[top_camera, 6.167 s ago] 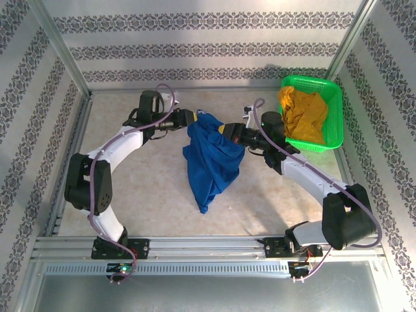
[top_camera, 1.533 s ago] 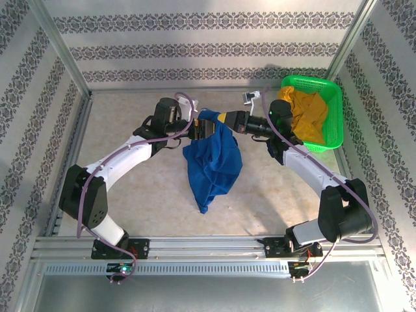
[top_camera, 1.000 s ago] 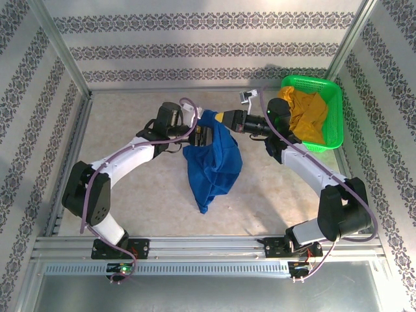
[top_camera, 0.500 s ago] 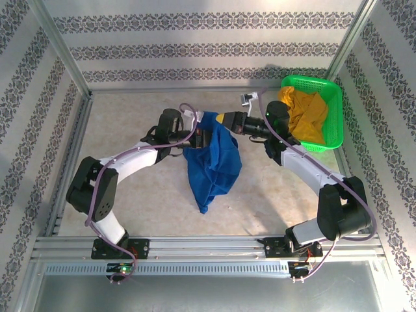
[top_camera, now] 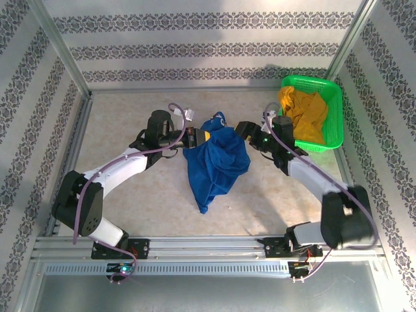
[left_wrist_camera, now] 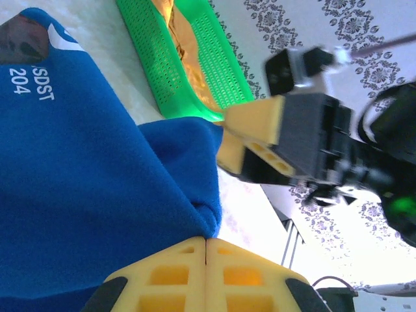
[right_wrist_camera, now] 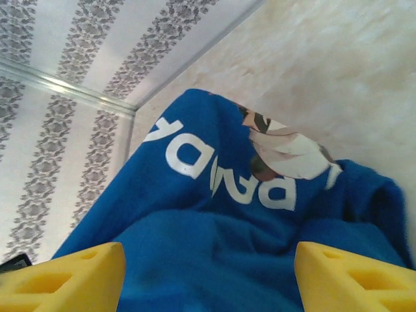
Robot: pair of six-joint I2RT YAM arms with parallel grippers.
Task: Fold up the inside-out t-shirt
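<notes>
One left hand (left_wrist_camera: 206,244) clamps the t-shirt (left_wrist_camera: 84,169), plainest from its wrist camera.

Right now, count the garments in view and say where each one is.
2. The blue t-shirt is bunched at mid-table between the two arms; the mustard-yellow garment lies in the green basket, far right. Others may hide beneath it.

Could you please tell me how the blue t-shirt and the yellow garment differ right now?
The blue t-shirt is pinched by the left gripper; the yellow garment lies untouched in the green basket. The blue t-shirt bears white lettering; the yellow garment looks plain. Both are crumpled, not folded.
</notes>
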